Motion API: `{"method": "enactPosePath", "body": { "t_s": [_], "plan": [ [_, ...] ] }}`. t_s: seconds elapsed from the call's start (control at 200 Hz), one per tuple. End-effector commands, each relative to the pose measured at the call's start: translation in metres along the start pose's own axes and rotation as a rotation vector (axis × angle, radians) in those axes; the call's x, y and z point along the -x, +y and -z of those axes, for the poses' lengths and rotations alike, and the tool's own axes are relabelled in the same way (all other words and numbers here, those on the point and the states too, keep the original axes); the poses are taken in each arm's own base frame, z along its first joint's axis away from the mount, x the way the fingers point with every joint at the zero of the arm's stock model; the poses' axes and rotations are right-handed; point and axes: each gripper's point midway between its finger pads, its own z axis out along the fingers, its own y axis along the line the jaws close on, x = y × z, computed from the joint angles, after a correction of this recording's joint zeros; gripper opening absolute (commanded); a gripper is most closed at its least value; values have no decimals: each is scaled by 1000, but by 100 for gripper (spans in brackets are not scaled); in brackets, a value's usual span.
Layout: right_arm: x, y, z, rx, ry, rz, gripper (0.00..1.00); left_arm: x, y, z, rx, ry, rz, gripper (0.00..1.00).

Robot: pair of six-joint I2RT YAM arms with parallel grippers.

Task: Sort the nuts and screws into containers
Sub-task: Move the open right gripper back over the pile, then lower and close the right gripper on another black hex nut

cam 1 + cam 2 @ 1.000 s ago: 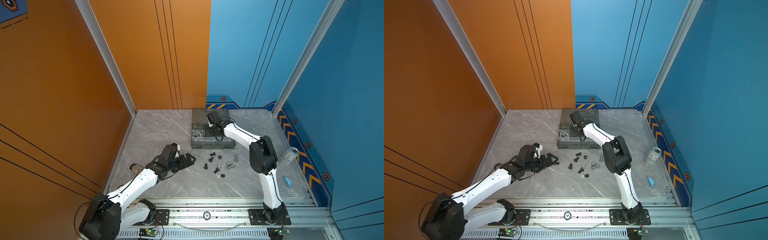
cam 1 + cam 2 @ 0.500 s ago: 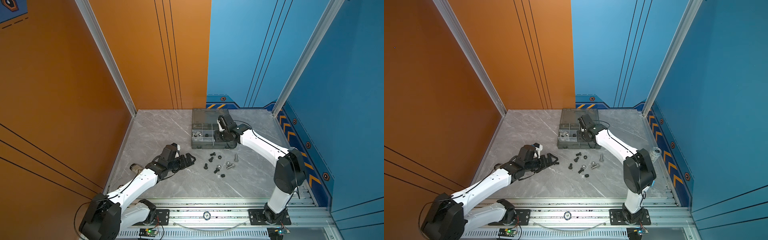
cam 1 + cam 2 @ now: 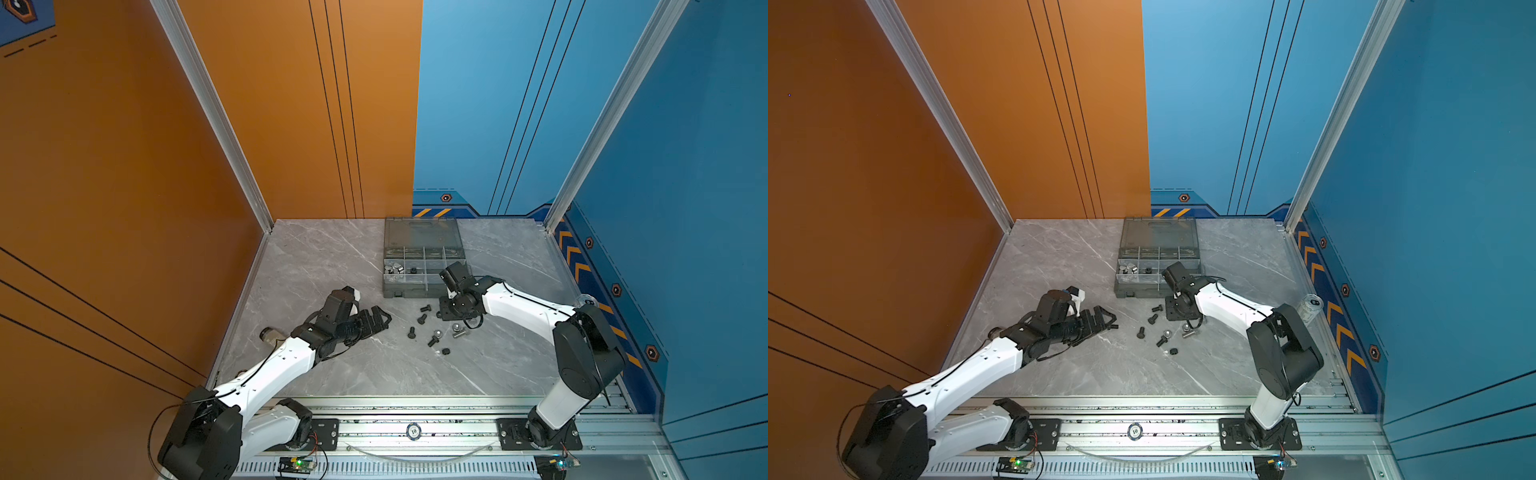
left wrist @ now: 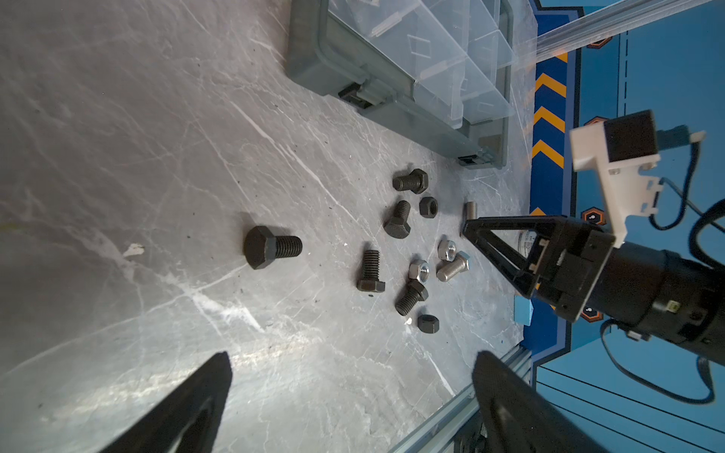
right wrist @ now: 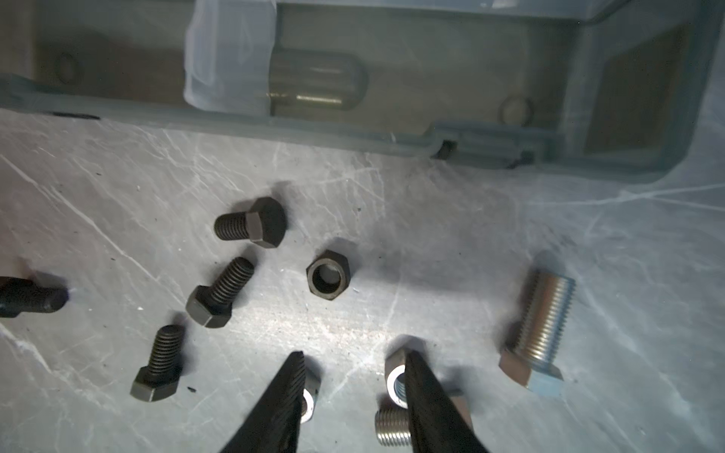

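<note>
The grey organizer box (image 3: pixel 409 291) (image 3: pixel 1138 291) lies open at the back of the table, with silver nuts (image 3: pixel 394 269) in a left container. Loose black screws (image 3: pixel 422 319) (image 4: pixel 270 247), black nuts (image 5: pixel 328 274) and silver nuts (image 4: pixel 419 270) are scattered in front of it, along with two silver screws (image 5: pixel 541 333). My right gripper (image 3: pixel 445 312) (image 5: pixel 355 361) points down over this pile, open, with bare table between its fingers and a silver nut (image 5: pixel 394 372) partly behind one finger. My left gripper (image 3: pixel 384 320) (image 4: pixel 353 361) hovers left of the pile, wide open and empty.
A silver can (image 3: pixel 586 300) (image 3: pixel 1310 307) stands at the right edge behind my right arm. A small metal cylinder (image 3: pixel 269 334) lies by the orange left wall. A poker chip (image 3: pixel 413 431) sits on the front rail.
My right arm has swung back from over the box and come down over the loose pile in front of it. The left arm has not moved.
</note>
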Motion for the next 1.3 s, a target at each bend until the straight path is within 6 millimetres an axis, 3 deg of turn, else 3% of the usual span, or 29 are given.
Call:
{"method": "enactPosePath", "body": {
  "t_s": [0.0,0.571,0.971,1.297],
  "plan": [
    [3,6,1,17,-28,-15,44,-7,0,-1,-13,21,4,98],
    [7,20,-24,12,4,-1,44,-8,-1,-4,-10,28,-4,98],
    [5,20,-46,-12,46,13,41,-8,-2,-7,-16,36,-4,98],
    [-1,16,-52,-33,60,27,39,-8,-2,-7,-16,34,-3,98]
  ]
}}
